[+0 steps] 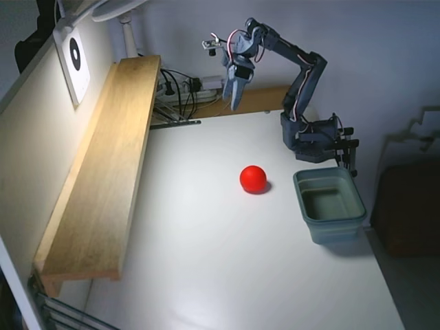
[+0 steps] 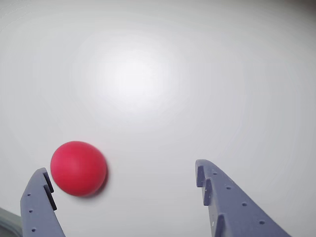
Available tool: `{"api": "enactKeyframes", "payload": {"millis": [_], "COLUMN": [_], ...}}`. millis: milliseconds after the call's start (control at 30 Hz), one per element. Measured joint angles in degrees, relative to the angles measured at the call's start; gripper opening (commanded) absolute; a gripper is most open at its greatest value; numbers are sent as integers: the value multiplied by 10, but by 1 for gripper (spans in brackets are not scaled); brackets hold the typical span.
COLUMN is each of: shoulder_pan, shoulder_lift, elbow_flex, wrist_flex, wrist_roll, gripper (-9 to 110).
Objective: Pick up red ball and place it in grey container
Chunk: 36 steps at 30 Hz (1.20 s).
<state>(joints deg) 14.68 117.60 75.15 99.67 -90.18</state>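
The red ball (image 1: 253, 179) rests on the white table, left of the grey container (image 1: 329, 204), which stands empty near the table's right edge. My gripper (image 1: 234, 97) hangs high above the far end of the table, well away from the ball and pointing down. In the wrist view the gripper (image 2: 121, 175) is open, with nothing between its fingers. There the red ball (image 2: 78, 168) lies on the table far below, close to the left finger (image 2: 38, 202) in the picture. A corner of the grey container (image 2: 6, 219) shows at the lower left.
A long wooden shelf (image 1: 103, 172) runs along the table's left side. The arm's base (image 1: 313, 134) is clamped at the right rear, just behind the container. Cables and a power strip (image 1: 185, 89) lie at the back.
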Motion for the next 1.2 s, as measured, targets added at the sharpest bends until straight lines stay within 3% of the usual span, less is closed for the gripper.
{"api": "enactKeyframes", "payload": {"millis": [467,733,1200], "shoulder_pan": [-212,-222,-223], "shoulder_lift": [0,5,113], "elbow_flex": [0,15,288], "wrist_flex": [0,0,-126], "wrist_roll": [-1,0,0], "gripper": [38,38,38]}}
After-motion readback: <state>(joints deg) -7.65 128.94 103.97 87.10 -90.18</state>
